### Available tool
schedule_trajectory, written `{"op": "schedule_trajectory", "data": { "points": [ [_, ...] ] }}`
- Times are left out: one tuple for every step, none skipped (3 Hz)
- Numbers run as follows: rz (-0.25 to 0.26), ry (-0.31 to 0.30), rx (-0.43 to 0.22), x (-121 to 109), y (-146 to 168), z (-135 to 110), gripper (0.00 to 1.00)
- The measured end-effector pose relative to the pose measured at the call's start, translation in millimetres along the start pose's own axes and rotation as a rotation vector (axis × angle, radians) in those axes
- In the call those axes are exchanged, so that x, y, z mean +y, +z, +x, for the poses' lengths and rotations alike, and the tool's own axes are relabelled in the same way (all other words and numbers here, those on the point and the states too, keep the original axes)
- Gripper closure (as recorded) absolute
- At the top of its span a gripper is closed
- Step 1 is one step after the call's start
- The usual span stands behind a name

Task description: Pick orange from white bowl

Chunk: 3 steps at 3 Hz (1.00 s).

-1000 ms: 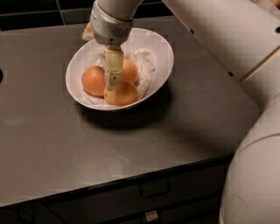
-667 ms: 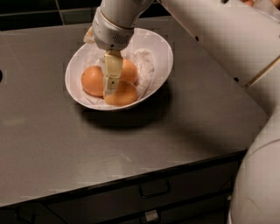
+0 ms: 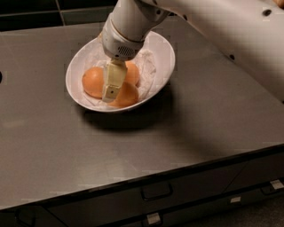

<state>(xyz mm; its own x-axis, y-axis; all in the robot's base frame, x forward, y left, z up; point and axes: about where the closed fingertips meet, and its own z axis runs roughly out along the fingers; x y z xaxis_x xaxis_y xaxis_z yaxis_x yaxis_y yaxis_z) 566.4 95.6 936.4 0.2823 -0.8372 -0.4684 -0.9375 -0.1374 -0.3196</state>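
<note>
The white bowl [image 3: 165, 49], oval and lined with crumpled white paper, sits on the far left-centre of the dark countertop. Three oranges lie in it: one at the left [image 3: 92, 82], one at the front [image 3: 128, 95] and one at the back [image 3: 132, 72], partly hidden by the arm. My gripper [image 3: 111, 92] reaches down from above into the bowl. It sits between the left and front oranges and over the front one's left side. No orange is lifted.
The grey countertop [image 3: 199, 119] stretches to the right and front of the bowl. Drawers with handles [image 3: 156, 192] run below the front edge. My white arm [image 3: 248, 40] crosses the upper right. A dark tiled wall [image 3: 44, 13] lies at the back.
The wrist has shifted slightly down and to the right, while the gripper stays low in the bowl. The oranges and the bowl have not moved.
</note>
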Motion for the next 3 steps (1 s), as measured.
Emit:
{"op": "schedule_trajectory", "data": {
  "points": [
    [0.057,0.055,0.008,0.4,-1.3,2.2,0.00],
    [0.057,0.056,0.008,0.3,-1.2,2.2,0.00],
    [0.063,0.085,0.000,-3.6,4.1,2.5,0.04]
  ]
}}
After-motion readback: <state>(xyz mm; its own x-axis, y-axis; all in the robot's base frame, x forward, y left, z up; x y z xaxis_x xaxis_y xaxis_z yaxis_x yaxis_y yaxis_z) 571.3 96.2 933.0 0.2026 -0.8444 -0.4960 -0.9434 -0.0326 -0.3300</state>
